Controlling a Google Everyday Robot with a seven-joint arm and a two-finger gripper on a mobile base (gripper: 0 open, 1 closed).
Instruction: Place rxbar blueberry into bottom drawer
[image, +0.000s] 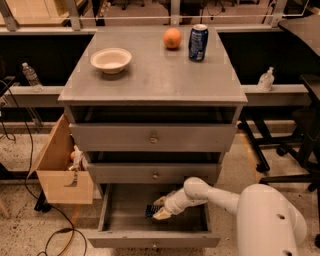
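The bottom drawer (155, 240) of the grey cabinet is pulled open. My gripper (161, 208) reaches into it from the right, low over the drawer floor at about the middle. It is opening around the rxbar blueberry (151, 210), a small dark-blue wrapper that sticks out to the left between the two pale fingers (160, 201). The bar is at or just above the drawer floor; I cannot tell whether it touches. My white arm (215, 195) crosses the drawer's right side.
On the cabinet top (150, 75) stand a white bowl (111, 59), an orange (172, 38) and a blue soda can (198, 42). The two upper drawers (152, 137) are slightly open. A tan cardboard box (62, 170) sits at the left. Chair legs (280, 150) stand at the right.
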